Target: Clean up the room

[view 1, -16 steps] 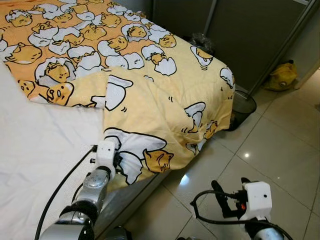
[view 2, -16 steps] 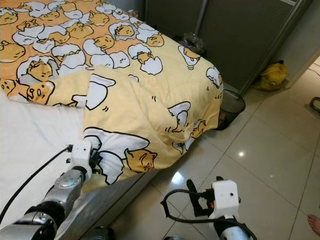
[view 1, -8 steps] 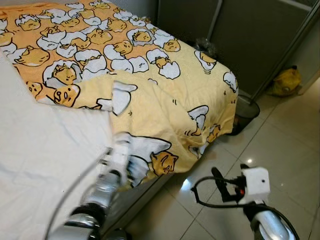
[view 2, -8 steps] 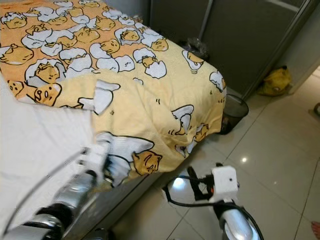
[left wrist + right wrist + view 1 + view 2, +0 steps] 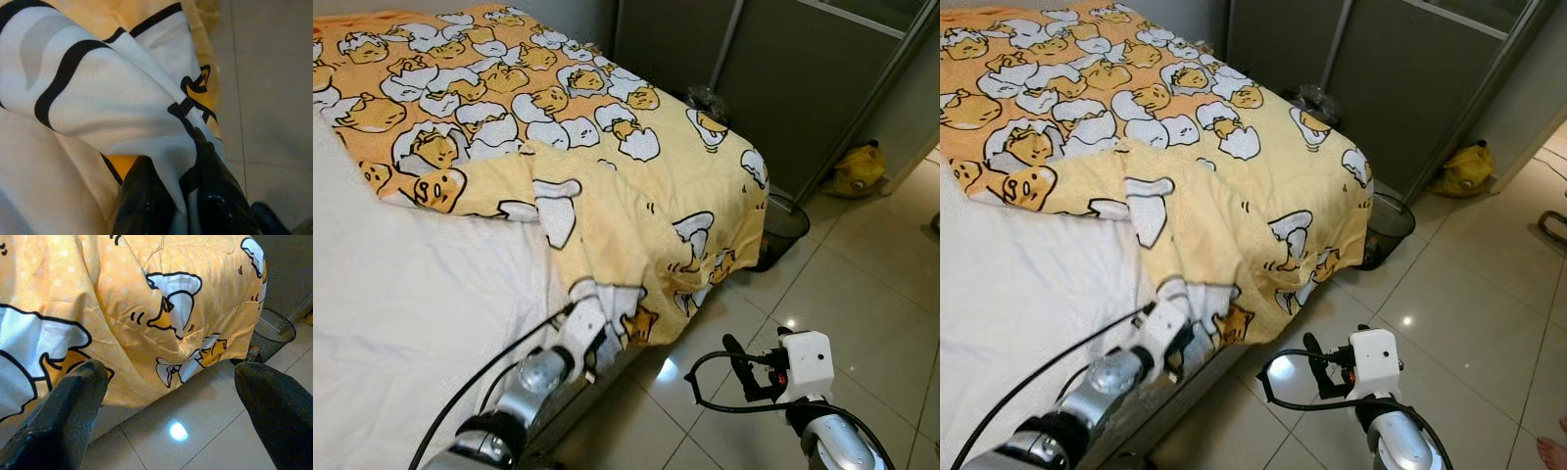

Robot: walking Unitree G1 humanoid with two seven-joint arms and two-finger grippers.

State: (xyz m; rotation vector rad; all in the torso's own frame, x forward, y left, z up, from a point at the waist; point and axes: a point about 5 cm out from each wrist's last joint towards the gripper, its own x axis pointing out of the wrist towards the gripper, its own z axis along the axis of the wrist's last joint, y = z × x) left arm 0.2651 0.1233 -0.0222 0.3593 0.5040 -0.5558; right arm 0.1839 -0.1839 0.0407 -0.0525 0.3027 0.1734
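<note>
Bed's only half made, I'd say: yellow duvet (image 5: pixel 607 176) covers the far end, corner folded back, white sheet (image 5: pixel 401 313) bare nearer me. Left gripper (image 5: pixel 183 196) pinches the duvet's corner at the bed edge. Right gripper (image 5: pixel 168 396), fingers spread, empty, hovers over the floor tiles (image 5: pixel 862 284) beside the overhang.

Both eye views look down from the head toward 12 o'clock and share the bed (image 5: pixel 401 294), the blanket (image 5: pixel 636 186) and the floor tiles at 3 o'clock. The left wrist view sits tight against blanket cloth; the right wrist view faces the blanket's hanging edge from nearby.
</note>
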